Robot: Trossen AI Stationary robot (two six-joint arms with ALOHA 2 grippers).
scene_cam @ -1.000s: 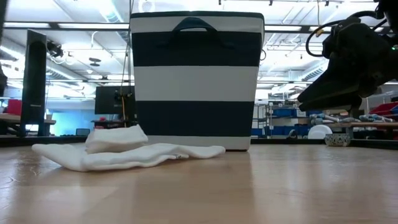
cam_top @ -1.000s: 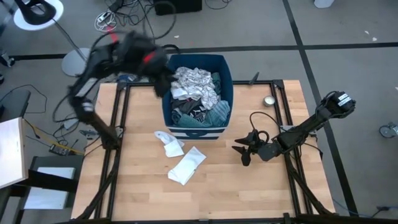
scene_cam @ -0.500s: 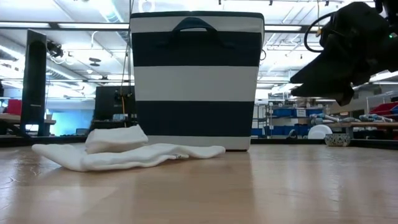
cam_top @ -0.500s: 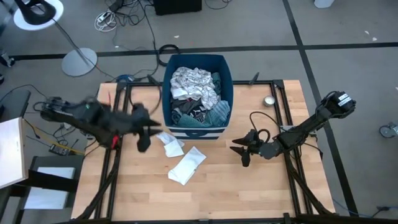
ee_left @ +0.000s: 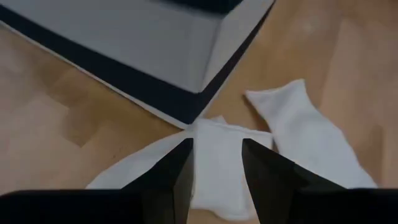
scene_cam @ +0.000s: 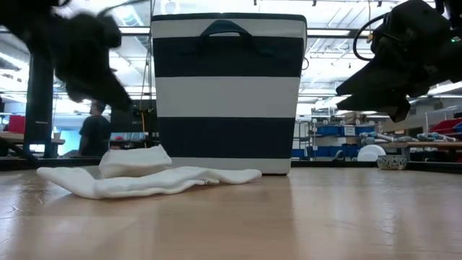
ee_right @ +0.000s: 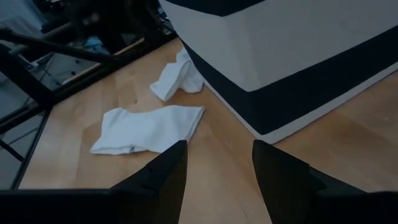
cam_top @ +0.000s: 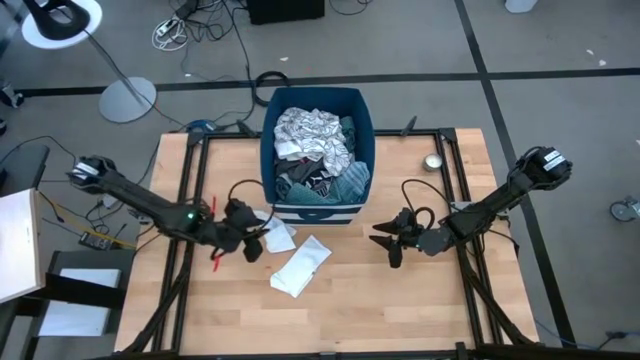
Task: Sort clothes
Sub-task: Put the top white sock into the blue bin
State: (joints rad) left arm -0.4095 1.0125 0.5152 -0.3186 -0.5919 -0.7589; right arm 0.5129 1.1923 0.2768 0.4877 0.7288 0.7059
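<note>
- Left gripper (cam_top: 250, 243), fingers apart and empty, hovers just beside the white socks (cam_top: 272, 230) in front of the bin (cam_top: 362, 130).
- Right gripper (cam_top: 388, 243), also spread, waits on the bin's other side.
- Most clothes (cam_top: 315, 150) lie heaped in the bin.
- Risk: pinching both neighbouring socks together.

Overhead, table-level, 2 wrist cameras

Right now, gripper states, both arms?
Left gripper: open, empty, above the white garment.
Right gripper: open, empty, beside the bin.
</note>
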